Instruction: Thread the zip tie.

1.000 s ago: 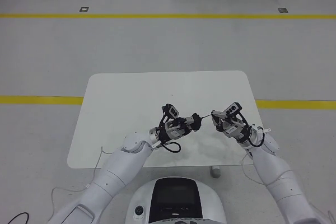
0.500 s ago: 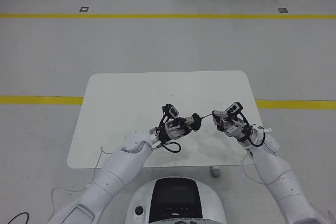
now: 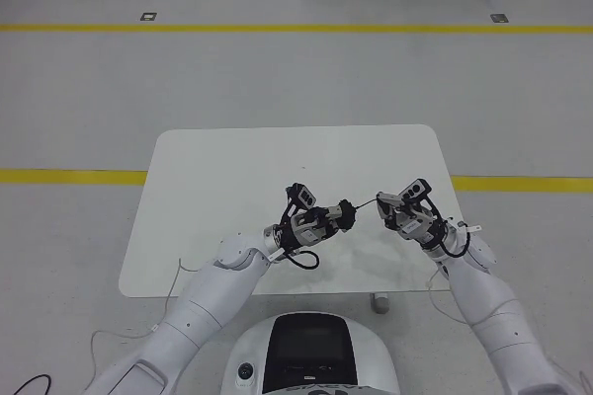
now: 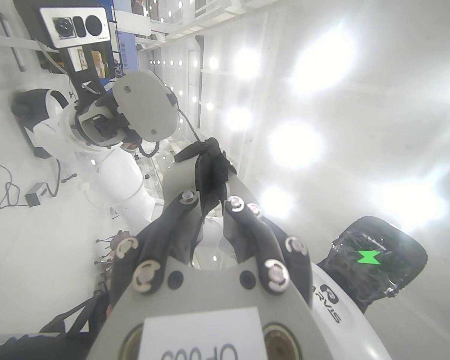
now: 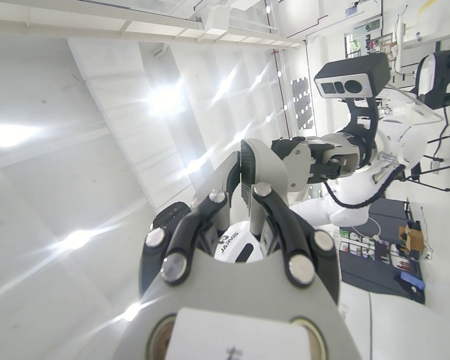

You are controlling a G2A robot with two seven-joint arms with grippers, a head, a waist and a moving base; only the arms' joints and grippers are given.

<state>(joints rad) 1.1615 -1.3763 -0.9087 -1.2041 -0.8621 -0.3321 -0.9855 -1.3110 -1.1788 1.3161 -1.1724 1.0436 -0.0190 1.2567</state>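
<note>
A thin black zip tie (image 3: 364, 204) stretches between my two grippers, held in the air over the right half of the white table (image 3: 227, 197). My left gripper (image 3: 346, 214) is shut on the tie's bunched black end, which shows as a dark clump between its fingertips (image 4: 210, 159). From there the thin strap (image 4: 189, 125) runs to the other gripper. My right gripper (image 3: 382, 208) is shut on the strap's far end. In the right wrist view the right gripper (image 5: 243, 166) has its pads pressed together, and the tie itself is hidden there.
The tabletop under and around the grippers is bare. Its right edge (image 3: 453, 197) lies just past the right gripper. Grey floor with yellow lines (image 3: 59, 176) surrounds the table.
The right gripper has drifted very slightly to the right, away from the left one. The left gripper has kept still, and both stay shut on the tie.
</note>
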